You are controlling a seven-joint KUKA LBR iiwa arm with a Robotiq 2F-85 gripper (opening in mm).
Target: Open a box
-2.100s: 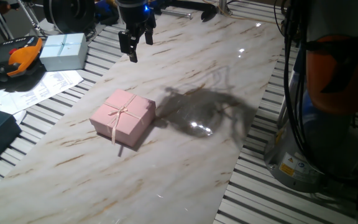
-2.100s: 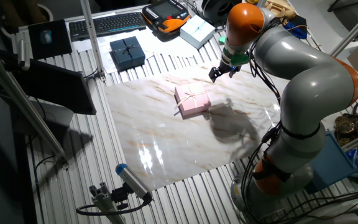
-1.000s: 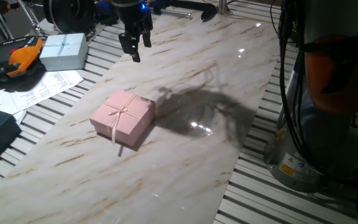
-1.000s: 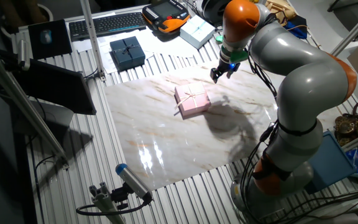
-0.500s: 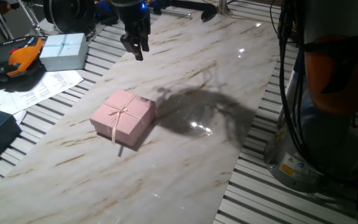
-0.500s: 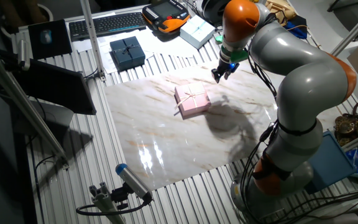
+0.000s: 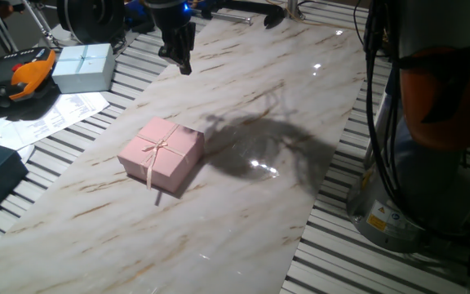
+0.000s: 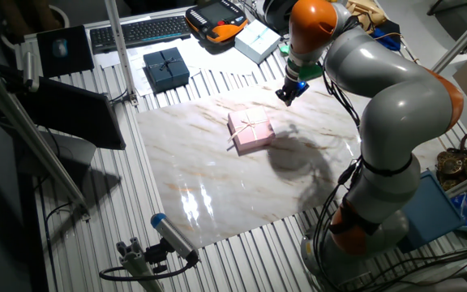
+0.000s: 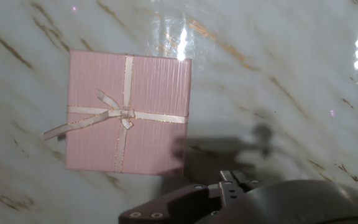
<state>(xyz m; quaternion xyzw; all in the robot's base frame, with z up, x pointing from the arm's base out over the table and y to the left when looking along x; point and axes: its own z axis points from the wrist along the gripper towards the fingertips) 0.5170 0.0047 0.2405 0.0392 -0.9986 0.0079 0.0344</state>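
The pale-pink box (image 7: 161, 153) sits closed on the marble sheet (image 7: 243, 212), its cream ribbon bow on the lid. It also shows in the other fixed view (image 8: 250, 132) and at the upper left of the hand view (image 9: 126, 112). My gripper (image 7: 182, 61) hangs in the air beyond the box's far side, well apart from it, and holds nothing. It also shows in the other fixed view (image 8: 285, 96). Its fingers stand almost in line with each other from both fixed views. The hand view shows the closed fingers at its bottom edge.
A pale blue-white ribboned box (image 7: 84, 67) and an orange-black pendant (image 7: 31, 69) lie left of the sheet, with papers (image 7: 55, 114) beside them. A dark blue box (image 8: 166, 69) and a keyboard (image 8: 140, 31) lie beyond. The arm's base (image 7: 398, 188) stands at the right.
The hand has closed while staying nearly in place, so its fingers now look narrow instead of spread. The box has not moved.
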